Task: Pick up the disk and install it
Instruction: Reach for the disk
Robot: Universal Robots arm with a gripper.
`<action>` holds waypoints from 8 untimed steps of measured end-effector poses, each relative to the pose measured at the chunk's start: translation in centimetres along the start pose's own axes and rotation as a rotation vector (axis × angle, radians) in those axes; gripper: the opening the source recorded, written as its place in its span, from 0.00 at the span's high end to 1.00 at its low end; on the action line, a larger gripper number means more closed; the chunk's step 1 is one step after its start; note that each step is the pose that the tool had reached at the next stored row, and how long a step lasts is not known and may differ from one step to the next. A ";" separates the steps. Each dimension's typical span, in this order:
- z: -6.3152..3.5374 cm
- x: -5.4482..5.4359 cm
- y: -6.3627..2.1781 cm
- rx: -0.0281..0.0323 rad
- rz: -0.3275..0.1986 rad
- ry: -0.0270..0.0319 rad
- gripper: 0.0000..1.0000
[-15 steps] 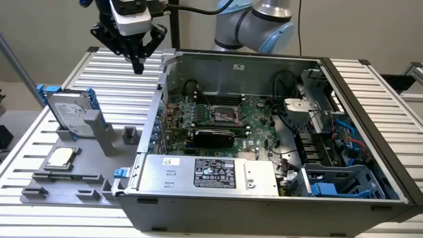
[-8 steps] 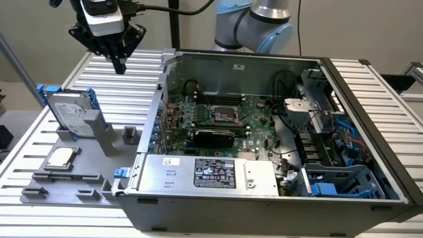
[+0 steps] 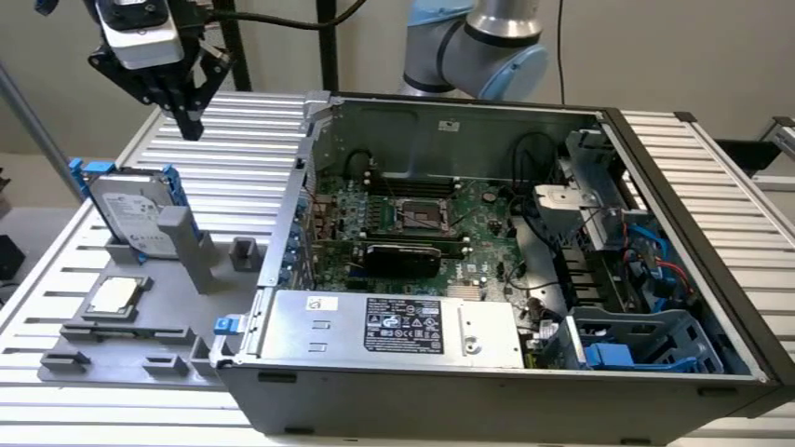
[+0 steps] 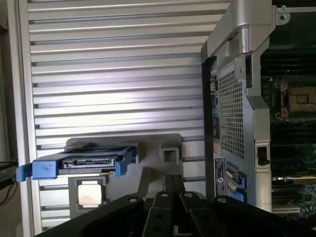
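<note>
My hand (image 3: 190,130) hangs pinched shut, empty. The exterior view shows the disk's (image 3: 130,212) label, the wrist view its edge, upright in the grey holder (image 3: 186,307).

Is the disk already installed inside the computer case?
No: the disk stands upright in the grey holder beside the computer case, clear of the tool.

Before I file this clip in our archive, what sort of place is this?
Probably a robotics lab bench for computer assembly: an open desktop PC case with its motherboard exposed lies on a slatted aluminium table, and the disk stands in a grey fixture beside it.
</note>
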State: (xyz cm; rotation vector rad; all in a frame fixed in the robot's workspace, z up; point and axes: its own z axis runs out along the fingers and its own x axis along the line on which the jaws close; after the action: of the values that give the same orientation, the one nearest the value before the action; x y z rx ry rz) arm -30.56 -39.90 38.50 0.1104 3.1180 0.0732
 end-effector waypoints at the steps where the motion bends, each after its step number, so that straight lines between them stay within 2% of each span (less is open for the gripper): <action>1: 0.02 0.4 -0.03 0.0001 0.000 0.0000 1.00; 8: 0.22 3.6 -0.27 0.0008 0.000 -0.0001 1.00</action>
State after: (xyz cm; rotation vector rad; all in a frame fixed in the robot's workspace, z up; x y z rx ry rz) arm -34.18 -39.90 38.20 0.1105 3.1180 0.0719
